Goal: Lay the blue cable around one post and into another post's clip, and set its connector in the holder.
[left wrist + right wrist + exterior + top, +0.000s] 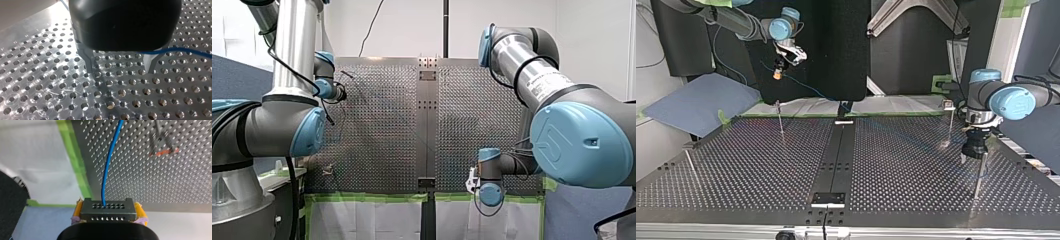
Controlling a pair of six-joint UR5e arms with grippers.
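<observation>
While my right gripper [108, 213] clamps the connector [108, 208] between its yellow pads [78, 209], the blue cable [110, 162] runs ahead from it over the table [150, 182]. My left gripper [120, 67] has its fingers apart, the cable just beside one.

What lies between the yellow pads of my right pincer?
The right wrist view shows the grey connector gripped between the pads, the blue cable running out of it over the perforated table.

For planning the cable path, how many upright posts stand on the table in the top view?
4 posts: one far left, one back left, one back right, one near right. Others may be hidden.
</observation>
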